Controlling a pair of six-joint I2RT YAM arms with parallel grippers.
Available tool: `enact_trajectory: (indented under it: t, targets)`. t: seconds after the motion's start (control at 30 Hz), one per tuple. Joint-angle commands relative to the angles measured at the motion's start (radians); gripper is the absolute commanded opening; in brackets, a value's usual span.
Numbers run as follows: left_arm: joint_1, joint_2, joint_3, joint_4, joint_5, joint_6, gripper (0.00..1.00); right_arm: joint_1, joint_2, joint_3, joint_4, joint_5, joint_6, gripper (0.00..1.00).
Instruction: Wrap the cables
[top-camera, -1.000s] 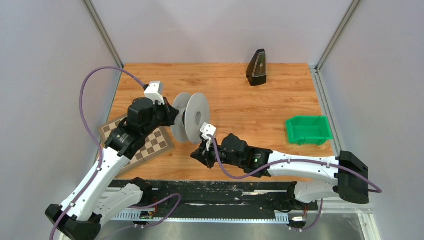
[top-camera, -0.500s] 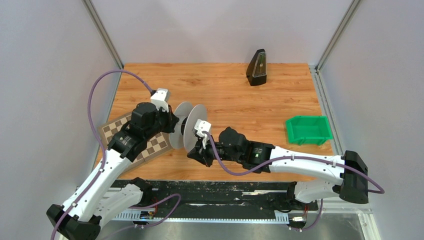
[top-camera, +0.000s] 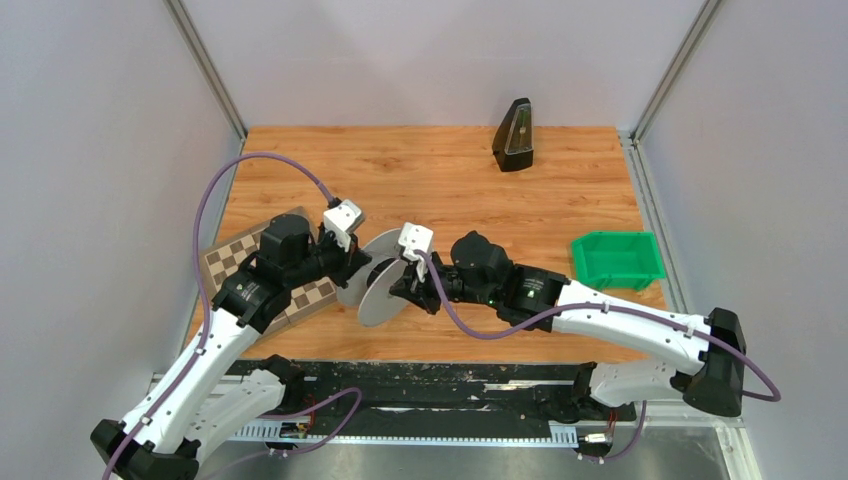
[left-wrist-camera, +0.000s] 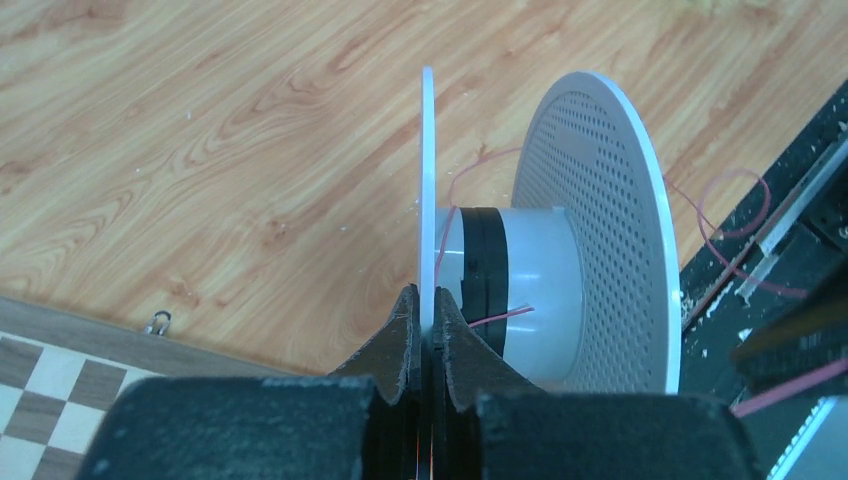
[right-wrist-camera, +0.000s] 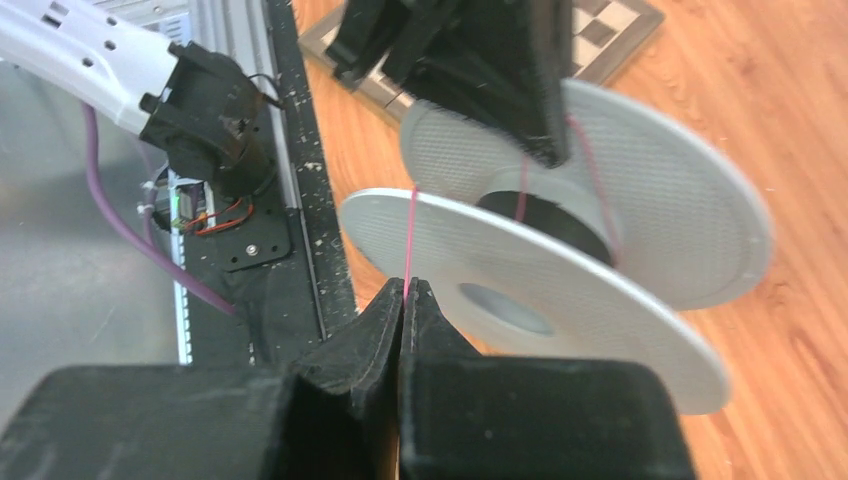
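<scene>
Pale walls box in a wooden desk (top-camera: 450, 180) where, at seven o'clock from its middle, a white spool (top-camera: 378, 285) sits tilted between two arms. Left jaws are clamped shut on one flange's rim. Right jaws, at the spool's three o'clock, are pinched shut on a thin red cable (right-wrist-camera: 410, 240) that crosses the other flange toward the hub. Winding well likely means keeping that strand taut and steering it between the flanges, since loose loops trail near the desk's front edge.

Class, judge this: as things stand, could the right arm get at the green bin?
Probably yes: the green bin lies beside its forearm, nothing between, but its fingers are shut on the pink cable, which it would have to release.
</scene>
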Motion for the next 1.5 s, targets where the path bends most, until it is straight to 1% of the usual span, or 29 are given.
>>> enact_trajectory:
  t: [0.0, 0.27, 0.4, 0.57, 0.63, 0.77, 0.9, 1.0, 1.07, 1.1, 1.17, 1.3, 1.47]
  targets:
    - [0.006, -0.018, 0.035, 0.03, 0.086, 0.092, 0.0, -0.032, -0.059, 0.061, -0.018, 0.007, -0.052, 0.0]
    - [0.005, -0.017, 0.036, 0.004, 0.15, 0.137, 0.0, -0.059, -0.083, 0.084, -0.043, 0.072, -0.096, 0.0]
    - [0.005, -0.024, 0.061, -0.036, 0.188, 0.135, 0.0, -0.129, -0.143, 0.021, -0.059, 0.087, -0.097, 0.0]
    - [0.006, -0.056, 0.097, -0.063, 0.267, 0.104, 0.0, -0.237, -0.237, -0.061, -0.057, 0.043, -0.076, 0.0]
    - [0.005, -0.077, 0.102, -0.048, 0.277, 0.074, 0.0, -0.259, -0.261, -0.091, -0.055, 0.022, -0.054, 0.0]
    - [0.006, -0.094, 0.142, -0.013, 0.295, -0.079, 0.0, -0.26, -0.317, -0.184, -0.04, 0.015, -0.02, 0.0]
    - [0.005, -0.104, 0.163, 0.016, 0.316, -0.19, 0.0, -0.273, -0.385, -0.284, 0.011, 0.03, 0.01, 0.0]
    - [0.005, -0.115, 0.164, 0.061, 0.316, -0.282, 0.0, -0.291, -0.403, -0.334, 0.043, 0.006, 0.014, 0.0]
    - [0.006, -0.116, 0.158, 0.109, 0.335, -0.368, 0.0, -0.292, -0.403, -0.37, 0.083, -0.029, 0.034, 0.0]
    - [0.005, -0.117, 0.155, 0.125, 0.35, -0.425, 0.0, -0.291, -0.405, -0.394, 0.114, -0.05, 0.049, 0.01]
    - [0.005, -0.122, 0.149, 0.175, 0.354, -0.492, 0.0, -0.292, -0.412, -0.446, 0.192, -0.096, 0.071, 0.03]
    - [0.005, -0.153, 0.133, 0.243, 0.32, -0.55, 0.0, -0.292, -0.441, -0.54, 0.364, -0.171, 0.107, 0.09]
    - [0.005, -0.164, 0.131, 0.29, 0.299, -0.612, 0.0, -0.292, -0.456, -0.685, 0.602, -0.114, 0.109, 0.17]
